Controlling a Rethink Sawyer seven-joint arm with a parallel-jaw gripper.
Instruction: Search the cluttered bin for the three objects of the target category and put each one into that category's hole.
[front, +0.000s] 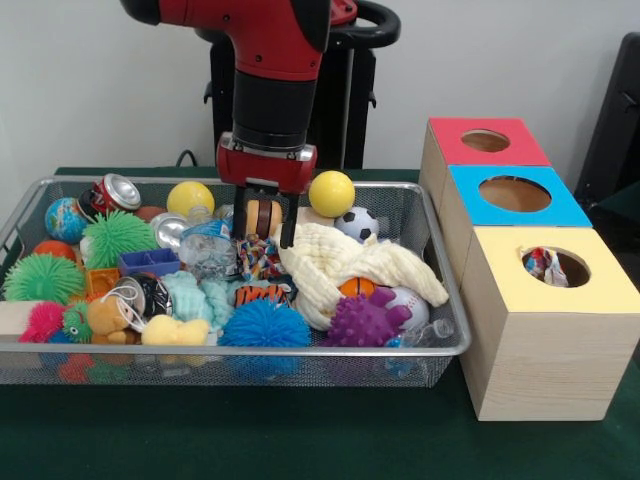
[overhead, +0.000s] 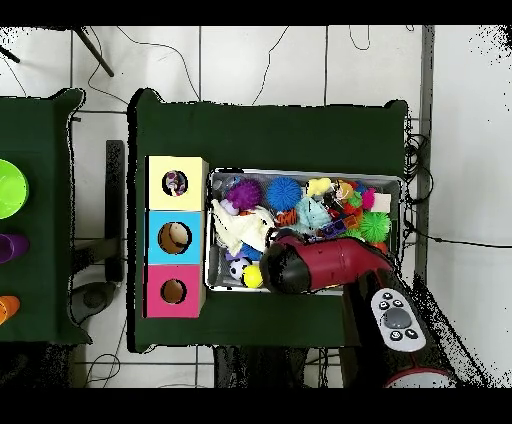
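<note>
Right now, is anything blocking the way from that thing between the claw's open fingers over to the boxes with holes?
The cream cloth and the bin's wire wall are. The gripper's open fingers straddle a brown striped object down in the clutter, and the box holes open upward.

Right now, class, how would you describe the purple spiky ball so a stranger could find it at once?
Start at the wire basket on the green table. Look along its front edge, at the end nearest the yellow box. The purple spiky ball sits just in front of the cream cloth; its neighbour, the blue spiky ball, differs in colour.
</note>
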